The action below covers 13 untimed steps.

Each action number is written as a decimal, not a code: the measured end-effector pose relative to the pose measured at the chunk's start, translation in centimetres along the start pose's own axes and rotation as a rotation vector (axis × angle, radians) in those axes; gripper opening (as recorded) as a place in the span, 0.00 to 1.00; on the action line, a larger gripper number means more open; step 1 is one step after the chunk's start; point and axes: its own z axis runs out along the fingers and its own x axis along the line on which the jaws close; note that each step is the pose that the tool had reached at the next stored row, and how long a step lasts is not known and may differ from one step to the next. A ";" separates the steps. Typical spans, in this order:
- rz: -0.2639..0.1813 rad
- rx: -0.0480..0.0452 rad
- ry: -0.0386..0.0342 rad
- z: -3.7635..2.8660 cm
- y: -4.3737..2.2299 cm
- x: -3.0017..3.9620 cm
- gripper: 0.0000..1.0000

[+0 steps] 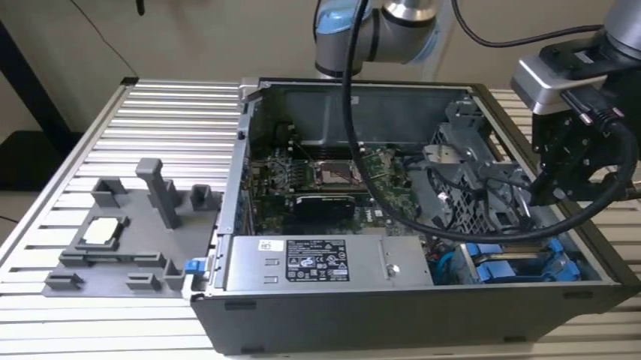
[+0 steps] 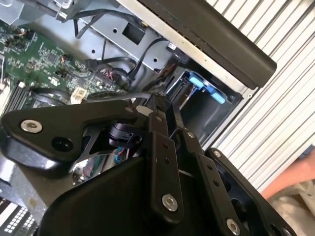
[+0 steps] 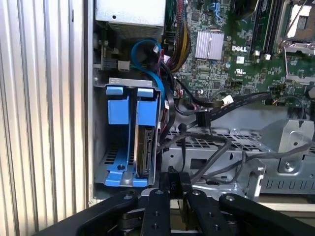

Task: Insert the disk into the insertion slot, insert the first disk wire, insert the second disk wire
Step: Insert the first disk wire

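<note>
- The gripper (image 3: 173, 177) hangs over the open case (image 1: 401, 315), on the exterior view's right, close above the drive cage end.
- Its jaws are narrow, drawn nearly together. Cannot tell if a cable end is pinched between them.
- The disk (image 3: 145, 150) stands on edge in the slot (image 3: 123, 81), clipped in its blue frame. In the exterior view this is the lower right corner of the case.
- It looks fully seated, judging by its blue tab sitting level with the neighbour's.
- A second carrier (image 3: 118, 105) stands just beside it in the same cage.
- Some black cables (image 3: 216, 147) lie loose across the fan bracket (image 3: 288, 132), between the gripper and the board (image 3: 236, 73).
- One black plug (image 3: 203, 118) hangs free near the cage.
- A blue cable (image 3: 147, 49) loops from the cage top toward the power supply (image 3: 130, 12).
- Judged step: wire work. The disk insertion looks done and no wire is visibly plugged into the disk, though its port side is partly hidden.
- To do it well, hold the plug by its body and not the cord, so it cannot swivel.
- Bring the plug square to the port with the keyed side matched, then push straight along the port axis with no twist.
- Keep slack cables off the blue tabs and the bracket edge. A snag would likely pull the plug off line.
- Risk: the two carriers look alike, so the plug could go to the wrong one.
</note>
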 end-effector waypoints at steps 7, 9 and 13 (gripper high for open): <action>0.005 -0.0624 -0.0037 0.32 -0.91 0.51 0.19; 0.006 -0.0746 -0.0044 0.45 -1.09 0.65 0.19; 0.007 -0.0826 -0.0047 0.76 -1.28 0.88 0.19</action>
